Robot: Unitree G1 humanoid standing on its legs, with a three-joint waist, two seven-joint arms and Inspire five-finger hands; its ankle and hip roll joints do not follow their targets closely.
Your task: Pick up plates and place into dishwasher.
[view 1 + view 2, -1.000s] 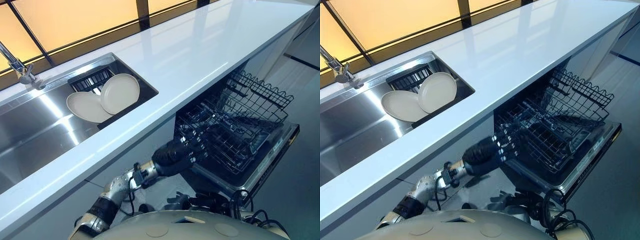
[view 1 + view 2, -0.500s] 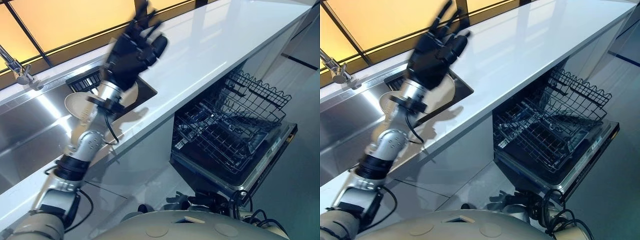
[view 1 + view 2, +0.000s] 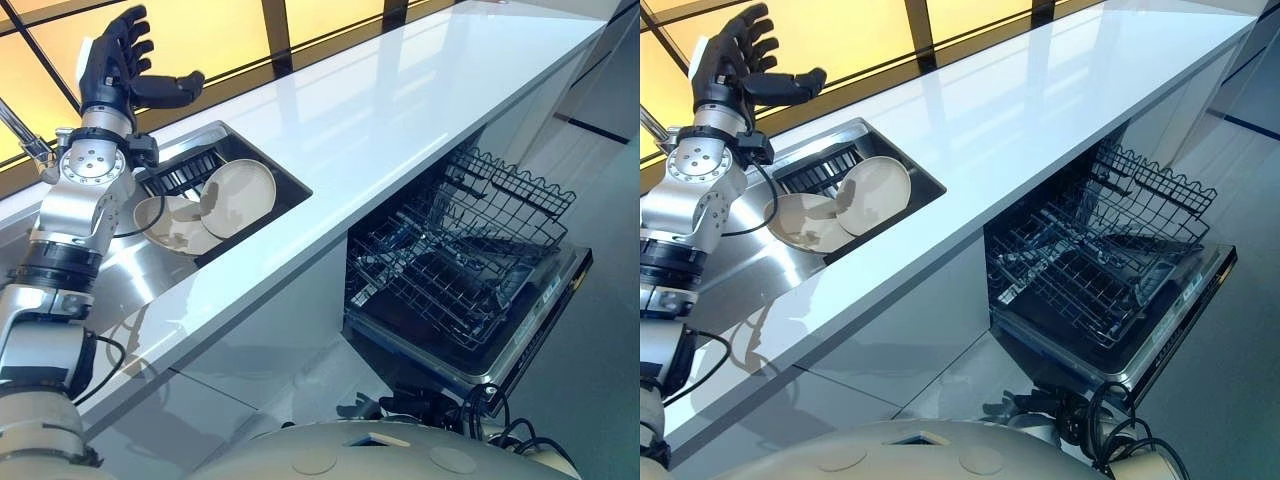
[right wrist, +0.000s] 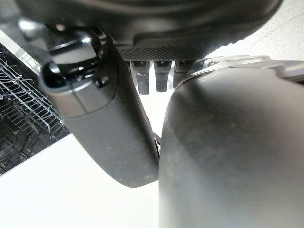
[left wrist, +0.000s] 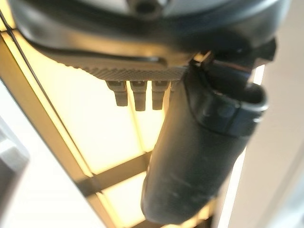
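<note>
Two cream plates lie overlapping at the right end of the steel sink (image 3: 110, 290): the upper plate (image 3: 242, 184) leans on the lower plate (image 3: 168, 222). My left hand (image 3: 116, 66) is raised high above the sink's back edge, well clear of the plates, open with its fingers spread and nothing in it; its thumb (image 5: 199, 156) stands out against the lit window. The dishwasher (image 3: 470, 300) stands open under the counter at the right, its wire racks (image 3: 455, 250) pulled out and bare. My right hand (image 4: 104, 123) hangs low near the dishwasher, open and holding nothing.
A long white countertop (image 3: 400, 90) runs from the sink to the far right. A black slotted dish rack (image 3: 185, 168) sits in the sink behind the plates. The faucet (image 3: 20, 135) stands at the sink's back left. The dishwasher door (image 3: 530, 330) juts out over the floor.
My left arm swung up from the dishwasher rack, passed over the plates, and now stands high above the sink's back left. The plates have not moved.
</note>
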